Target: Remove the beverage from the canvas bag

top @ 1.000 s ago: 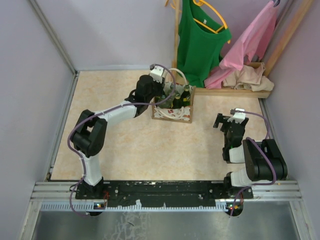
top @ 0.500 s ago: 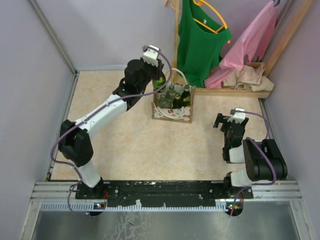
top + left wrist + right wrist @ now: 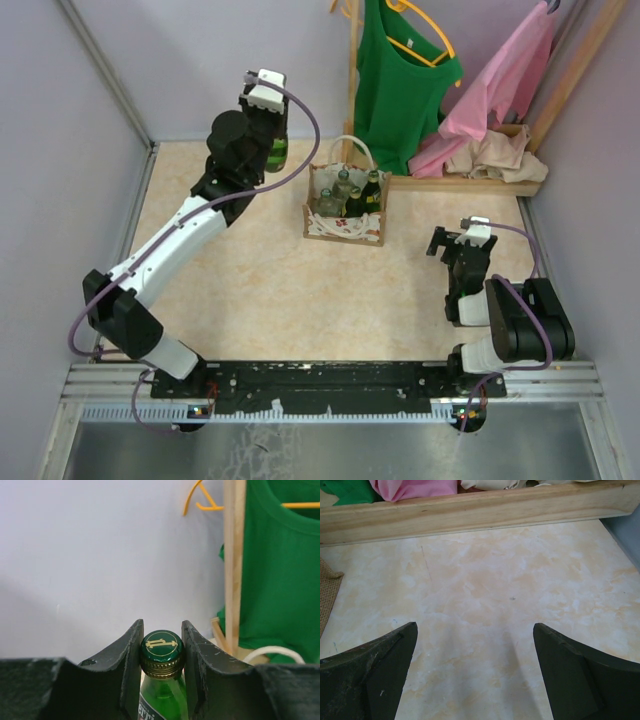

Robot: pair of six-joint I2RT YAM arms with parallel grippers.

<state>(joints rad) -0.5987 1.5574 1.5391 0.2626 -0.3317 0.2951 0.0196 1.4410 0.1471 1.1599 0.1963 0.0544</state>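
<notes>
green glass bottle is clamped at the neck between left gripper fingers | long axis upright, gold-printed cap up | held clear, left of canvas bag | right gripper seen spread wide, nothing held

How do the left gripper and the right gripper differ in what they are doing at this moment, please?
The left gripper is shut on a green bottle, clamped at the neck; the right gripper is open and holds nothing. The left gripper is raised, to the left of the canvas bag; the right gripper sits low over the tabletop. Both have dark fingers.
</notes>
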